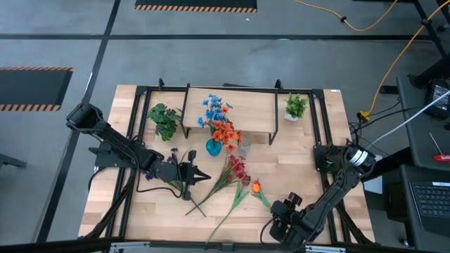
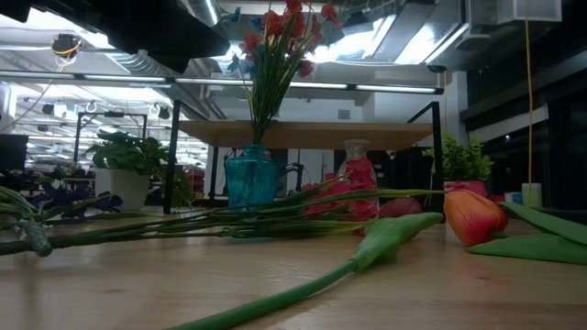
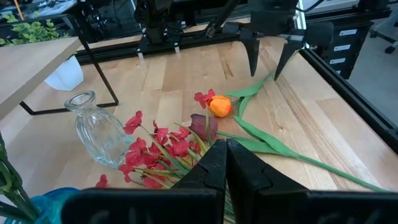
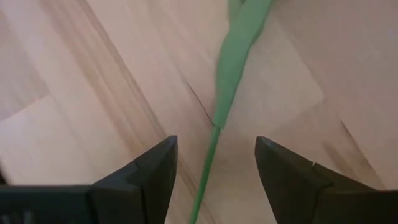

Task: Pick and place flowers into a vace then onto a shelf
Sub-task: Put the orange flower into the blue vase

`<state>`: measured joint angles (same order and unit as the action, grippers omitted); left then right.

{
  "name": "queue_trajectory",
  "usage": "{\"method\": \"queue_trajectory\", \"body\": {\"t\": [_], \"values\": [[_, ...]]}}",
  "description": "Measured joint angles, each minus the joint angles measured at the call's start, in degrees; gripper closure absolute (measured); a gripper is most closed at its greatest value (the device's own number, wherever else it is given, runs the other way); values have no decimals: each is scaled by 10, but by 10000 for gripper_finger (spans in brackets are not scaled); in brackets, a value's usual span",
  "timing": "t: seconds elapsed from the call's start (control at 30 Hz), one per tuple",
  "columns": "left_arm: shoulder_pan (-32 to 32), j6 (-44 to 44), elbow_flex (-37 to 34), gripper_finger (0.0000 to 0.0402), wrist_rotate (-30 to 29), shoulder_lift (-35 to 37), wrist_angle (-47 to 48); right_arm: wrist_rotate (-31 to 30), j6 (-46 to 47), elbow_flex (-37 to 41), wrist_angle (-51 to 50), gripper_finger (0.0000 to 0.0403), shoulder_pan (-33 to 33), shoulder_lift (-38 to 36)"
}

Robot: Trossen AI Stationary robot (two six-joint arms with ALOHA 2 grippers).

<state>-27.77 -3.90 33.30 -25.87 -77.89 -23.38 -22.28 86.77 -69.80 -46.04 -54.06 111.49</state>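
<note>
Tulip stem [image 4: 214, 134] between open right end effector [image 4: 214, 177] fingers.

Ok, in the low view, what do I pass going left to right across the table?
White pot with a leafy plant → teal vase holding flowers → clear glass vase → orange tulip lying on the tabletop.

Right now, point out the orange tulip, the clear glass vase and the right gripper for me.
orange tulip [image 3: 219, 106], left wrist view, on the orange bloom.
clear glass vase [image 3: 98, 135], left wrist view, on the ribbed glass body.
right gripper [image 4: 216, 163], right wrist view, midway between its open fingertips, over the tulip's stem.
</note>
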Motion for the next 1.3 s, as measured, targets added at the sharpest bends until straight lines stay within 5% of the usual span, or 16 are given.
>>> {"method": "queue_trajectory", "body": {"t": [0.63,1.3], "values": [[0,1,0,398,0,0,0,17,8,0,-6,238,23,2],[0,0,0,398,0,0,0,-2,9,-2,2,247,22,21]]}}
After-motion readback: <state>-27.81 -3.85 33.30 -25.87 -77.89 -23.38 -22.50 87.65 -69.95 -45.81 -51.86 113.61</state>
